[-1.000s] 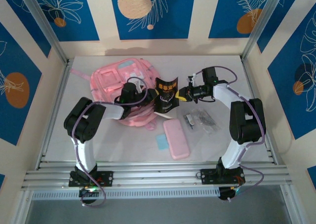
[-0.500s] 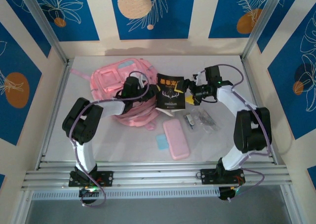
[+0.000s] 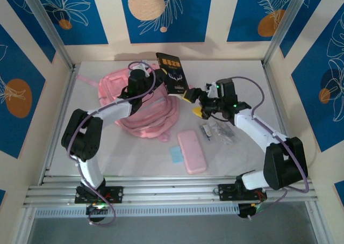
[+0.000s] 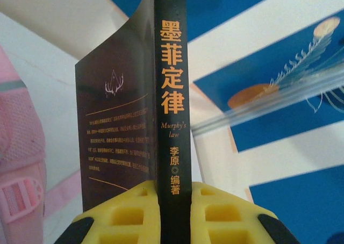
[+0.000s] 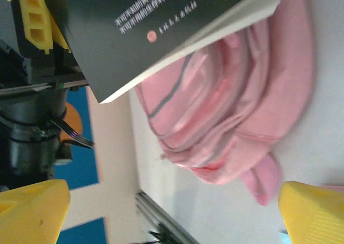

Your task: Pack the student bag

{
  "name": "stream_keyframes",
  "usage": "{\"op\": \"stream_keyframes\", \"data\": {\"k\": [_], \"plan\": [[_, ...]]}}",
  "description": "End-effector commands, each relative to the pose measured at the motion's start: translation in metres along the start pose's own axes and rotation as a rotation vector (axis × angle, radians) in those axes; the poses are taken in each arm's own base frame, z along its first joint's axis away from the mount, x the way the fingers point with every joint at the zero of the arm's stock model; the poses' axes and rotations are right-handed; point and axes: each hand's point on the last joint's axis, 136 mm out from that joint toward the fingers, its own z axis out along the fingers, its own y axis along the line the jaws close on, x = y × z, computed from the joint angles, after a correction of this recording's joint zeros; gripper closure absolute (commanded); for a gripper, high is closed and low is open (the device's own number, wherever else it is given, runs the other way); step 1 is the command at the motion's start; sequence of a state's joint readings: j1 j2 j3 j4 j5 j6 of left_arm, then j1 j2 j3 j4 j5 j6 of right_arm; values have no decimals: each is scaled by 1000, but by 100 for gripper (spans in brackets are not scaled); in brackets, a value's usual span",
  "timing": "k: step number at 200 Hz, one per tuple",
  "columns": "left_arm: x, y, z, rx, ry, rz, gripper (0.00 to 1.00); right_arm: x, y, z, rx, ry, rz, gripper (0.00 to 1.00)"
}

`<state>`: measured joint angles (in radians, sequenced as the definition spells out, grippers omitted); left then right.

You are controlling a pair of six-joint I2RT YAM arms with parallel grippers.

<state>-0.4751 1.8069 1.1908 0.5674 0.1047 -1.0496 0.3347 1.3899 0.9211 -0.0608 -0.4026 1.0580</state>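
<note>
The student bag (image 3: pixel 155 114), a big soft pink backpack with pale patches and zippers, lies slumped on the white worktop (image 3: pixel 123 158), upper left of centre in the overhead view.

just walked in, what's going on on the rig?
The left gripper is shut on a black book, clamping its spine and holding it in the air by the student bag, which lies on the table. The right gripper is open and empty, close beside the book. A pink pencil case lies on the table, not yet packed.
</note>
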Motion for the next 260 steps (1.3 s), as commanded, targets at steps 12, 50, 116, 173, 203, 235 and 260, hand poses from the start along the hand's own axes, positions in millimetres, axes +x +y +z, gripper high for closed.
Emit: {"op": "stream_keyframes", "data": {"k": [12, 50, 116, 173, 203, 235, 260], "plan": [[-38, -49, -25, 144, -197, -38, 100, -8, 41, 22, -219, -128, 106, 1], [-34, -56, -38, 176, -246, -71, 100, -6, 60, 58, -333, -173, 206, 1], [-28, -50, -59, 174, -271, -103, 100, -37, 71, 76, -474, -275, 254, 6], [-15, -43, -62, 189, -229, -153, 100, -60, 73, 74, -469, -336, 217, 64], [-7, -37, -67, 169, -201, -129, 100, -68, 78, 68, -490, -346, 189, 82], [11, -25, -73, 99, -110, -37, 54, -77, 80, 53, -490, -360, 134, 94], [29, -7, -82, -5, 0, 102, 41, -85, 78, 37, -468, -362, 85, 95]]}}
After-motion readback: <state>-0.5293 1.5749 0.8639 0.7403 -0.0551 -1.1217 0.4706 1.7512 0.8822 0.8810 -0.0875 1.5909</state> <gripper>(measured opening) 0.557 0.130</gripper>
